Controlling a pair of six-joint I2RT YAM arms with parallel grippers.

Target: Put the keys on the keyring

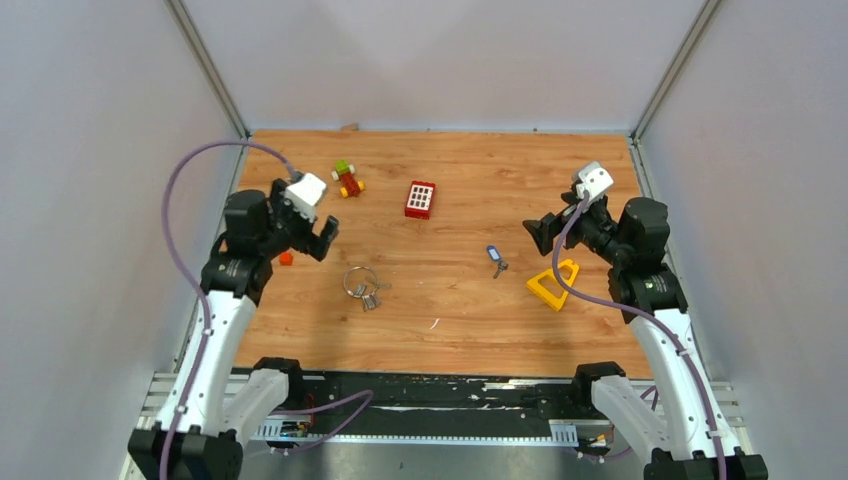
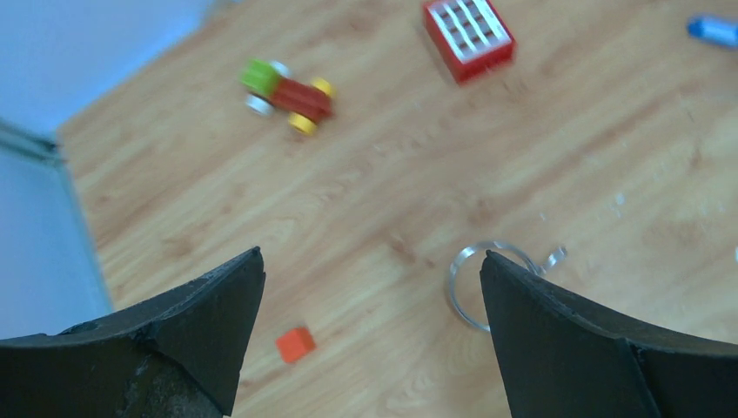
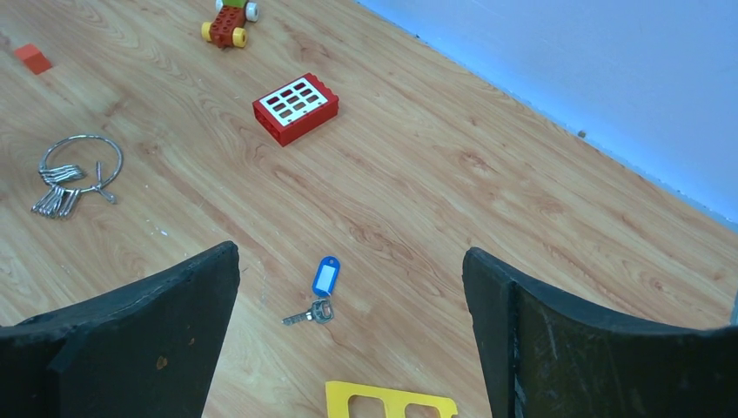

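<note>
**Operator:** Which arm goes for the loose key?

**Spotter:** Your right one. The tagged key (image 1: 494, 259) lies right of the bench's middle, well apart from the keyring (image 1: 359, 280). Your right fingers (image 3: 130, 340) are spread wide with nothing in them. In the right wrist view the key shows in the gap between them, a little ahead on the wood.

**Operator:** How does it lie?

**Spotter:** Its long axis runs roughly from the far edge to the near edge, with the blue tag toward the far edge and the blade toward the near one (slightly skewed, so I'd judge you may want a small wrist turn before closing across it). The yellow triangular block (image 1: 553, 285) sits near it, toward the near right corner, not touching.

**Operator:** And the ring?

**Spotter:** It lies flat in the left half of the bench, toward the near edge, with a bunch of keys (image 1: 369, 299) gathered at its near side. Your left fingers (image 2: 174, 340) are parted too, and empty. In the left wrist view the ring peeks out from behind one of them, so your left arm is the nearer one for steadying it.
</note>
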